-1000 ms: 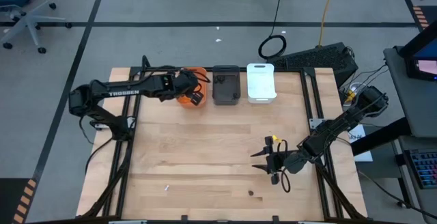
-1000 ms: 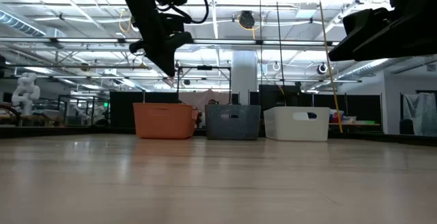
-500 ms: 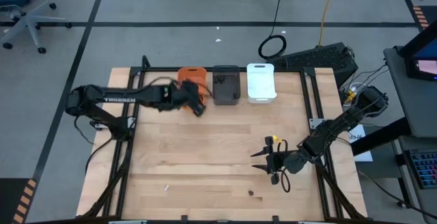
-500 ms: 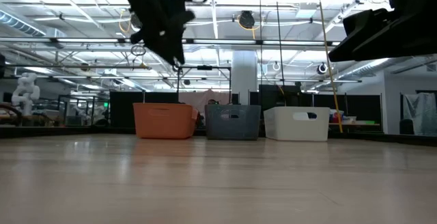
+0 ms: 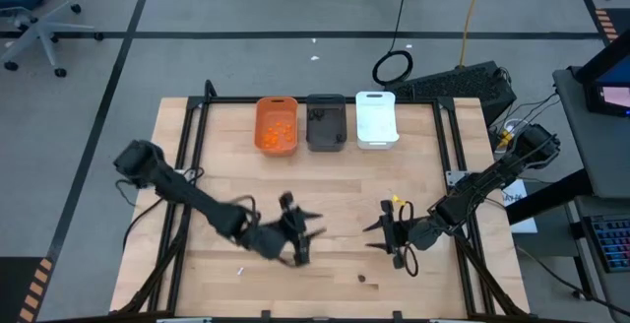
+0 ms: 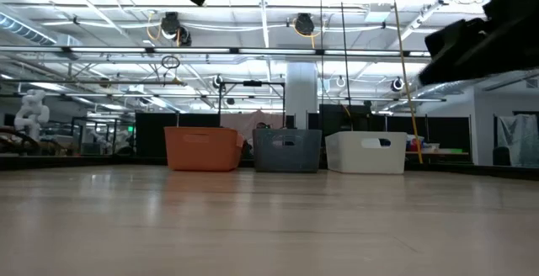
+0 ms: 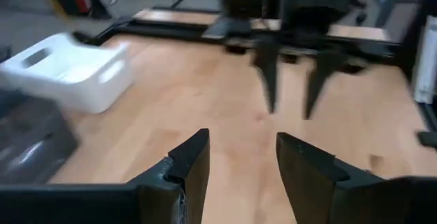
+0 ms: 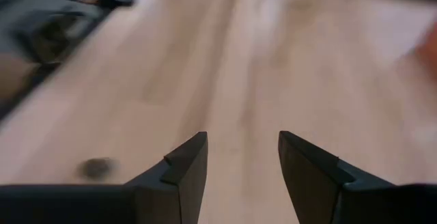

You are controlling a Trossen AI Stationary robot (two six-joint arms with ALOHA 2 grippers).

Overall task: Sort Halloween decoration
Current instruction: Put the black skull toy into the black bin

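**Orange pieces binned, two strays on the desk, both tools spread and empty**

Orange decoration pieces [image 5: 278, 130] heaped inside the orange bin [image 5: 277, 106], leftmost of three bins along the far edge of the desk [image 5: 325, 185]. Dark grey bin [image 5: 326, 122] in the middle with something dark inside, too small to tell. White bin [image 5: 375, 118] on the right, just beside the grey one. In the low view, the same three bins lined up side by side: orange [image 6: 201, 148], grey [image 6: 287, 150], white [image 6: 365, 152].

Small white stick [image 5: 238, 272] lying alone on the near left part of the desk. Small dark lump [image 5: 361, 278] lying near the front edge, right of centre, well apart from the stick; seen again as a blurred dark spot [image 8: 96, 167] on the wood in the right wrist view.

Left tool [image 5: 305, 232] high over the middle of the desk, fingers spread, nothing between them [image 7: 237, 162]. Right tool [image 5: 377, 234] just opposite, facing it, fingers likewise spread and empty [image 8: 239, 157]. Dark lump nearer the right tool than the left, touched by neither.
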